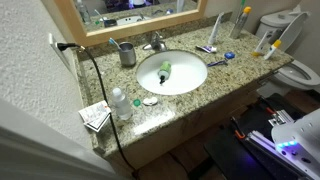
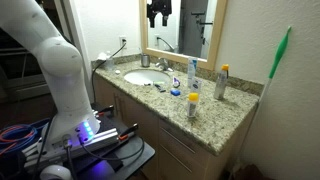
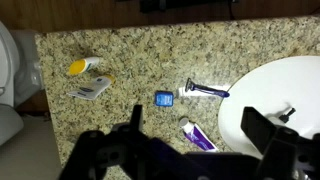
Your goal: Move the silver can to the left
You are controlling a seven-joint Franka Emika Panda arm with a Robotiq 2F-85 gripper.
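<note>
The silver can [image 1: 243,24] is tall and slim with an orange-yellow top. It stands upright at the back of the granite counter, between the sink and the toilet, and also shows in an exterior view [image 2: 221,84] near the wall. My gripper [image 3: 195,110] is open and empty, high above the counter. Its dark fingers frame a toothpaste tube [image 3: 197,135] beside the sink. It hangs at the top of an exterior view [image 2: 158,12], well away from the can. In the wrist view I cannot tell which thing at the left is the can.
A white sink [image 1: 170,72] with a faucet [image 1: 155,42] fills mid-counter. A metal cup with a brush stands behind it. A razor [image 3: 207,90], a blue box [image 3: 164,98], a yellow-capped bottle [image 3: 80,67] and a white leaning bottle [image 1: 215,28] surround the can's area. The toilet [image 1: 300,70] adjoins.
</note>
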